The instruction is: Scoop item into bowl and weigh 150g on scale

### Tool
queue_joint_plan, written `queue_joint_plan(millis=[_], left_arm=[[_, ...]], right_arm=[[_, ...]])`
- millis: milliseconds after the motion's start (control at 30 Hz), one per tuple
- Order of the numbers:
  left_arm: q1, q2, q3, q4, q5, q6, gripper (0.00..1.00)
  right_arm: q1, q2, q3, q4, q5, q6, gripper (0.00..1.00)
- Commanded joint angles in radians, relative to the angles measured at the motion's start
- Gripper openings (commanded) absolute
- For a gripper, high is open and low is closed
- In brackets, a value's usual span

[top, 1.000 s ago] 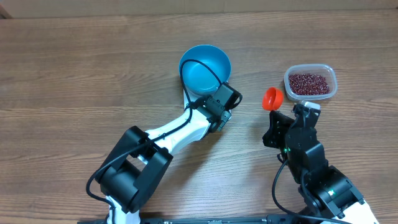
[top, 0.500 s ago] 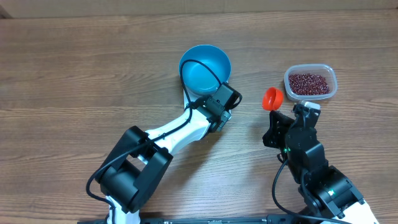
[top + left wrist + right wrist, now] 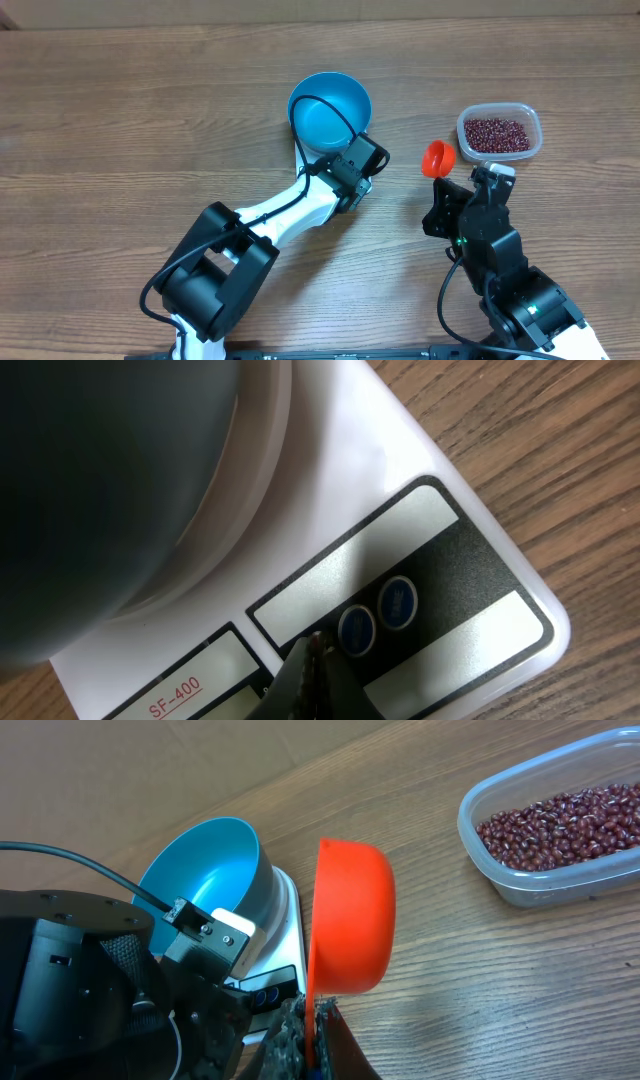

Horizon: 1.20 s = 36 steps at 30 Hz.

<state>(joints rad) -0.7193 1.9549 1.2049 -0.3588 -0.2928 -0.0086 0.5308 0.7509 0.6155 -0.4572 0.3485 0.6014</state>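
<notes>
The left claw (image 3: 315, 658), pinched shut, hovered with its tips over the blue buttons (image 3: 398, 603) of the scale (image 3: 360, 470), which was marked SF-400. The blue bowl (image 3: 330, 108) sat on it just ahead. The right claw (image 3: 305, 1035), clamped on the orange scoop (image 3: 350, 920), was the nearer to the beans (image 3: 560, 820), which lay ahead and to its right in the clear tub (image 3: 530, 895).
</notes>
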Motion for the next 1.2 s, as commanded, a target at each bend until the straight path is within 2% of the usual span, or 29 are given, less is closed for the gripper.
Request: queue_joint_plan(millis=[0, 1167], left_arm=[[0.006, 0.035, 0.009, -0.003, -0.024, -0.014, 0.04], [0.007, 0.035, 0.008, 0.008, 0.046, -0.022, 0.04]], right_arm=[[-0.003, -0.002, 0.032, 0.006, 0.017, -0.008, 0.04], [-0.003, -0.002, 0.032, -0.002, 0.017, -0.008, 0.04]])
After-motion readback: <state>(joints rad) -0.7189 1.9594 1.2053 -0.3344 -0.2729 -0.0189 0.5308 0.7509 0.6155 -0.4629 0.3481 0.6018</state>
